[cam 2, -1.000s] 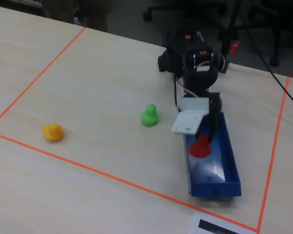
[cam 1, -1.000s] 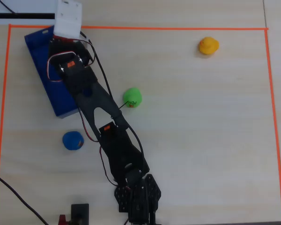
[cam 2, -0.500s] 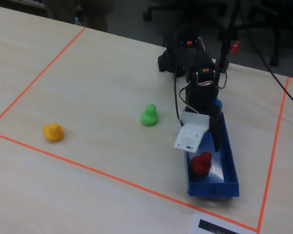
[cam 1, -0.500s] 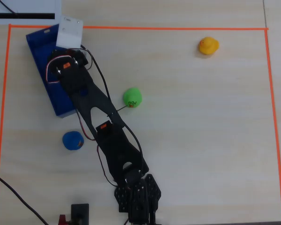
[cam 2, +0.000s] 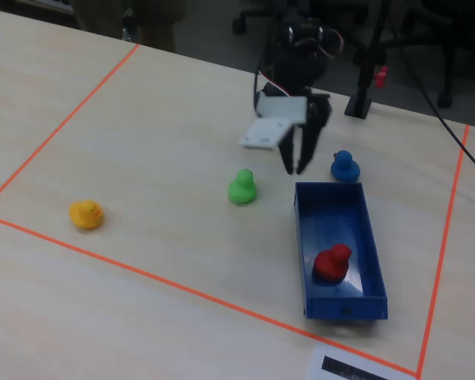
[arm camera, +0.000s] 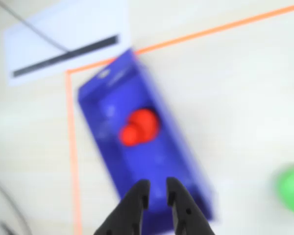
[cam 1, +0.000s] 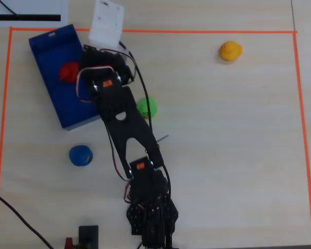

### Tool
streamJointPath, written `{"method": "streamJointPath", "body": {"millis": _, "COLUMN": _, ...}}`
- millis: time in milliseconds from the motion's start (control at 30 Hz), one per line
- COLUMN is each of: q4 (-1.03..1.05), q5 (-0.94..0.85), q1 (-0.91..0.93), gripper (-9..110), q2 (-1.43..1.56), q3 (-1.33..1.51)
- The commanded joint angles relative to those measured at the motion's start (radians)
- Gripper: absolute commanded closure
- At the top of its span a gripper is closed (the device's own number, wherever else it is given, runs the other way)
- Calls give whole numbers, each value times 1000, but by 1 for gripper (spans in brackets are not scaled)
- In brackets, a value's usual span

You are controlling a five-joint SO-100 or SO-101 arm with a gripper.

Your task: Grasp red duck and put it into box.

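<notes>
Inside the blue box [cam 2: 378, 273], toward its far-from-arm end, sits the red duck [cam 2: 332, 262]; upright in the fixed view, and the wrist view shows it [arm camera: 139, 128] resting free on the box floor. Task looks effectively done from where you stand.

Gripper [cam 2: 295, 168] hangs above the near end of the box, jaws narrow, only a thin gap between the tips, holding nothing. Wrist view confirms: tips [arm camera: 157, 195] empty, over the box's near wall.

Neighbours: green duck [cam 2: 241, 188] just beside the box's long side and close under the arm [cam 1: 128, 124]; blue duck [cam 2: 344, 166] near the box's short end by the gripper; yellow duck [cam 2: 86, 214] well apart, by the orange tape [cam 2: 182, 289] on the surface.

Risks on your retreat:
- dip while pulling back and the tips catch the near wall, dragging or tipping the box
- swing sideways low and you knock the green or blue duck
- cables at the wrist could snag the box rim

Lift first, then retract.
</notes>
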Motion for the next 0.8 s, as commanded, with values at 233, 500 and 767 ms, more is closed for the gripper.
{"method": "streamJointPath", "body": {"millis": 233, "q4": -308, "q5": -172, "q1": 138, "gripper": 101, "q2": 1138, "q3": 1226}}
{"method": "streamJointPath", "body": {"millis": 500, "q4": -265, "q5": -192, "q1": 167, "gripper": 101, "q2": 1520, "q3": 1683}}
{"method": "streamJointPath", "body": {"millis": 767, "q4": -178, "q5": -225, "q1": 189, "gripper": 101, "q2": 1759, "q3": 1979}}
